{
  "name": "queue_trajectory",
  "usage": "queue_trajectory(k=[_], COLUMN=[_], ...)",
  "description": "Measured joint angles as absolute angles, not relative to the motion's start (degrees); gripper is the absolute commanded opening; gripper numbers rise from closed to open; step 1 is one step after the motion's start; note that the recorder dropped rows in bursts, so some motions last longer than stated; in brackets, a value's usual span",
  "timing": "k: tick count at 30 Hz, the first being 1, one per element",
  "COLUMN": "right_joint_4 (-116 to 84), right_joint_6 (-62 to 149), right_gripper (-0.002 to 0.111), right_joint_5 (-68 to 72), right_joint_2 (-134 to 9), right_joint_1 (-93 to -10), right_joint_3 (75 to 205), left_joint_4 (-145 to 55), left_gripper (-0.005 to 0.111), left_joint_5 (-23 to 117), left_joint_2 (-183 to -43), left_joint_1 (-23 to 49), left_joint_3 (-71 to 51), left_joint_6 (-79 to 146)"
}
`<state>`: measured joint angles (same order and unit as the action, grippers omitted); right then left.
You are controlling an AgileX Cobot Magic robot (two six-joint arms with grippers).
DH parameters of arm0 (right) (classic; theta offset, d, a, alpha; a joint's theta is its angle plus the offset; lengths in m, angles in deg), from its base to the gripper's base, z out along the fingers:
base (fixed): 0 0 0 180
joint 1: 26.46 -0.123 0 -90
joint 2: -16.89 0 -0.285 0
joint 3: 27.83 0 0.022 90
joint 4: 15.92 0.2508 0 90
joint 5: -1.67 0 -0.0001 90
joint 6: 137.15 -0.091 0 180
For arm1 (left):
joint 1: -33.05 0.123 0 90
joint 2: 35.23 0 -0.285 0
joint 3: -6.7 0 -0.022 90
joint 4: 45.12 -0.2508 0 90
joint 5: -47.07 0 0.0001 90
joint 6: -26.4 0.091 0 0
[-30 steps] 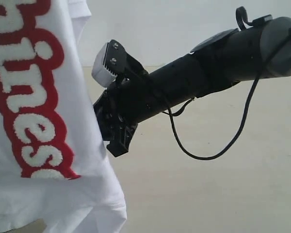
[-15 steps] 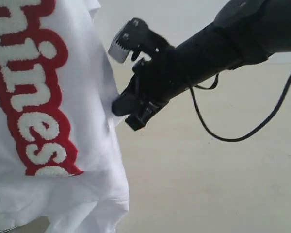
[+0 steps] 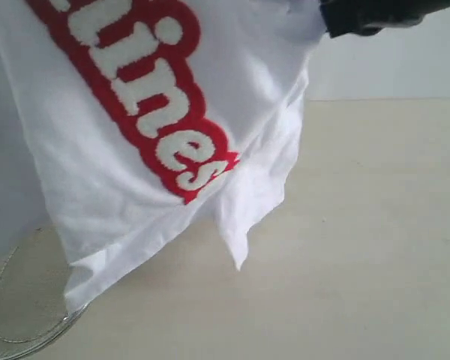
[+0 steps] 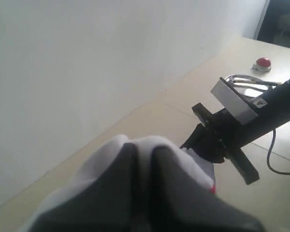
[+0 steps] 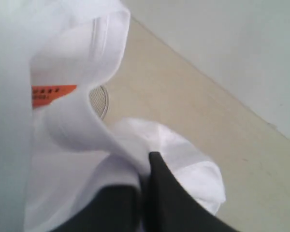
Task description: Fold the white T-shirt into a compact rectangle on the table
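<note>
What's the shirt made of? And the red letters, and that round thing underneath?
The white T-shirt looks like soft cotton cloth; it hangs in folds. Its lettering looks fuzzy, like towel. The basket is thin shiny wire, probably metal.

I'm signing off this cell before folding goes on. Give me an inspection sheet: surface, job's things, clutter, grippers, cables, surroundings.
Surface: table, pale beige, bare where it shows.
Job's things: white T-shirt held up in the air, unfolded, red lettering slanting down; orange neck tag shows in the right wrist view.
Clutter: wire basket on the table under the shirt's lower edge; red button far off on the table.
Grippers: left gripper, jaws shut on bunched shirt cloth; right gripper, jaws shut on shirt cloth.
Cables: black cable hangs in a loose loop below the right arm.
Surroundings: plain pale wall behind the table; something dark past the table's far edge.
</note>
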<state>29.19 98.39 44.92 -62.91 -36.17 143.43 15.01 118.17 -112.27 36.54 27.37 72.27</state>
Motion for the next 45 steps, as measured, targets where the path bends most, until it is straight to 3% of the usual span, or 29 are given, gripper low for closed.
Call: queue_trajectory(k=[14, 17, 24, 45], right_joint_4=[19.0, 15.2, 7.5, -4.1], right_joint_6=[83.9, 80.2, 74.2, 67.5], right_gripper=[0.0, 0.0, 0.0, 0.0], right_joint_5=[45.8, 47.5, 52.2, 62.4], right_joint_2=[-47.0, -45.0, -42.0, -41.7], right_joint_1=[-35.1, -35.1, -35.1, -35.1], right_joint_3=[151.8, 154.9, 161.1, 170.0], left_joint_4=[29.8, 31.5, 27.5, 18.0], left_gripper=[0.005, 0.005, 0.005, 0.005], left_joint_5=[117.1, 117.1, 116.0, 117.3], left_joint_2=[-112.6, -112.6, -112.6, -113.9], left_joint_1=[36.3, 33.5, 25.5, 24.7], left_joint_3=[34.1, 34.1, 34.1, 29.7], left_joint_6=[72.9, 73.2, 73.0, 71.0])
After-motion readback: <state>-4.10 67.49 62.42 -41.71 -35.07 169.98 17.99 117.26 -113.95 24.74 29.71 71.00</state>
